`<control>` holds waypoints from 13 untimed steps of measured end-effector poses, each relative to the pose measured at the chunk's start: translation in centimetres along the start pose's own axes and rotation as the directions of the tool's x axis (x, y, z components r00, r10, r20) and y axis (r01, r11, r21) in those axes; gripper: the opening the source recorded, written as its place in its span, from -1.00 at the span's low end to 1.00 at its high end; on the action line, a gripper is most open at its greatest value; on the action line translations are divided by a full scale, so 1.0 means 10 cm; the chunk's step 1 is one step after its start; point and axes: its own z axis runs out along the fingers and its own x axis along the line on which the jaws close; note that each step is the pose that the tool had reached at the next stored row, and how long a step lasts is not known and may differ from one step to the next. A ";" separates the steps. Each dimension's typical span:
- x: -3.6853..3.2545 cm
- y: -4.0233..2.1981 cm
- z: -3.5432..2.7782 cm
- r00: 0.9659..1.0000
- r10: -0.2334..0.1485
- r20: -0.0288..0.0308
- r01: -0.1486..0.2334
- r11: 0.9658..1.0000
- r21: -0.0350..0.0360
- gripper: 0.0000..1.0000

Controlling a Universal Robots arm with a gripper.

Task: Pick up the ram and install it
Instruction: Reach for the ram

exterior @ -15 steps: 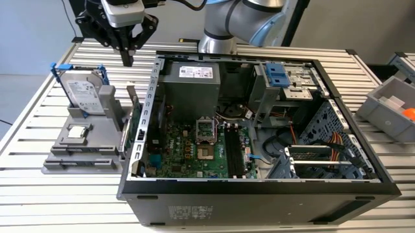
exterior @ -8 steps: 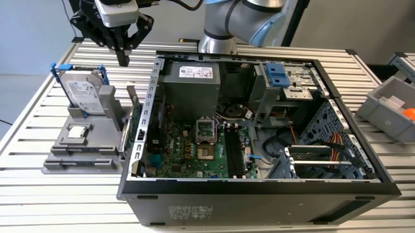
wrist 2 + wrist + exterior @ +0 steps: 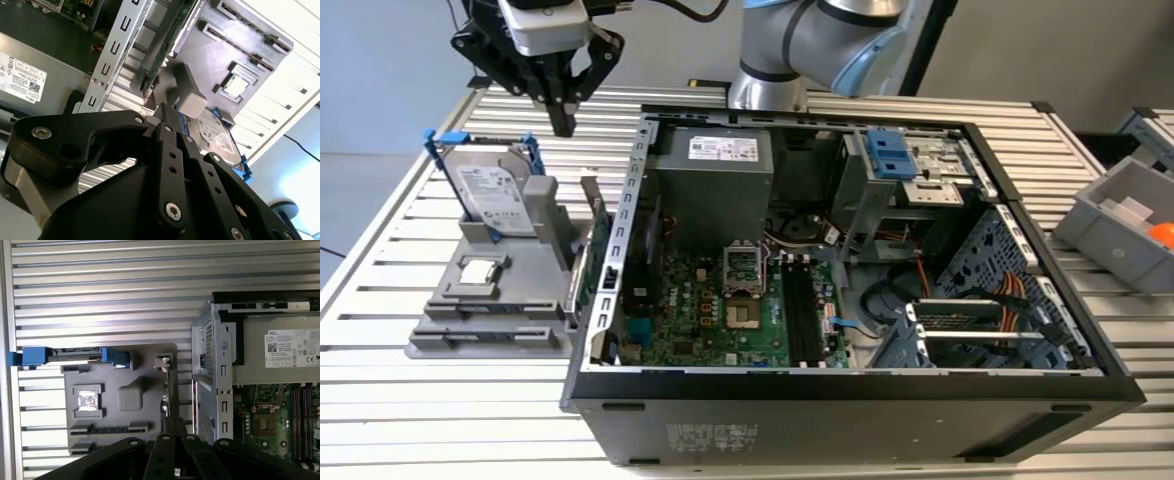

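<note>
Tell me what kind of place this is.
Likely a robotics lab bench for computer assembly: an opened desktop PC case on a slatted metal table, a fixture holding a hard drive, a robot arm.

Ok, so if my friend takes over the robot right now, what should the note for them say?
Gripper: shut, holding nothing, up above the gray holder beside the open computer case.
RAM stick: standing on edge in the holder, at the end away from the hard drive, untouched.
RAM slots on the motherboard: they look empty.
Done: nothing yet.
Left: both the pick-up and the install.
</note>
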 end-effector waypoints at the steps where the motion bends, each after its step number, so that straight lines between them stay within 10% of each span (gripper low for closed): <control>1: 0.013 -0.001 0.000 1.000 0.000 0.000 0.000 1.000 0.000 -1.00; 13: 0.149 -0.009 0.002 1.000 -0.004 -0.002 0.004 1.000 0.000 -1.00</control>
